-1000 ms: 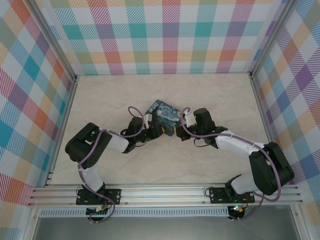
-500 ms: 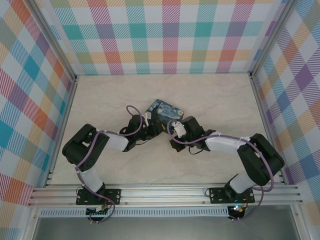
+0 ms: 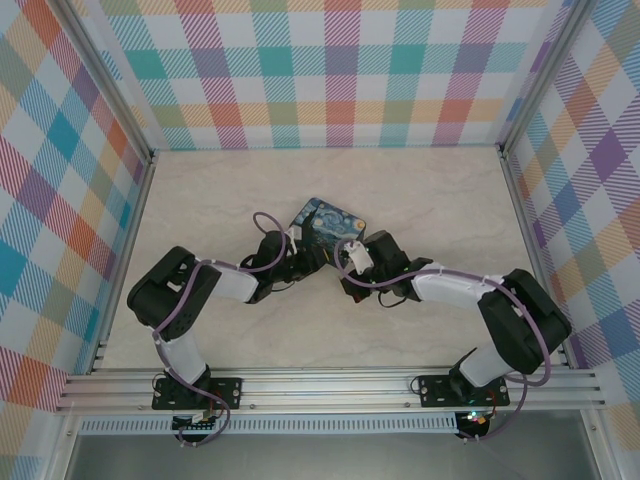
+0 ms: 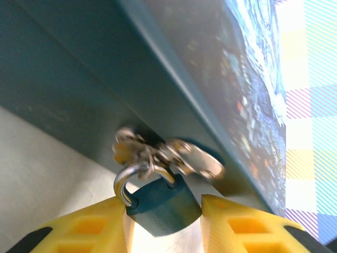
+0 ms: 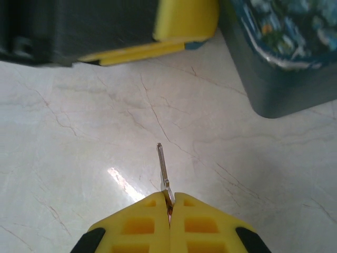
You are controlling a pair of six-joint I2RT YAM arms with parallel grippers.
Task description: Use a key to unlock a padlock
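The left gripper [image 4: 165, 212] has its yellow fingers [image 4: 89, 229] closed to the width of a small blue-bodied padlock with a silvery shackle [image 4: 160, 200], one finger against each side of the body. The padlock's long axis runs out from between the fingertips, tilted slightly left. Its base faces back towards the wrist and its shackle points ahead, hooked through a silvery metal hasp [image 4: 192, 159] on the teal wall of the rectangular night-sky painted tin [image 4: 105, 68].

The right gripper [image 5: 169, 203] has its fingers pressed fully together, pinching the end of a thin dark grey metal key [image 5: 163, 169]. The key sticks out ahead of the fingertips, seen edge-on and leaning slightly left, above the pale marble tabletop [image 5: 79, 147]. Its tip points towards the left gripper, with the tin's corner ahead to the right.
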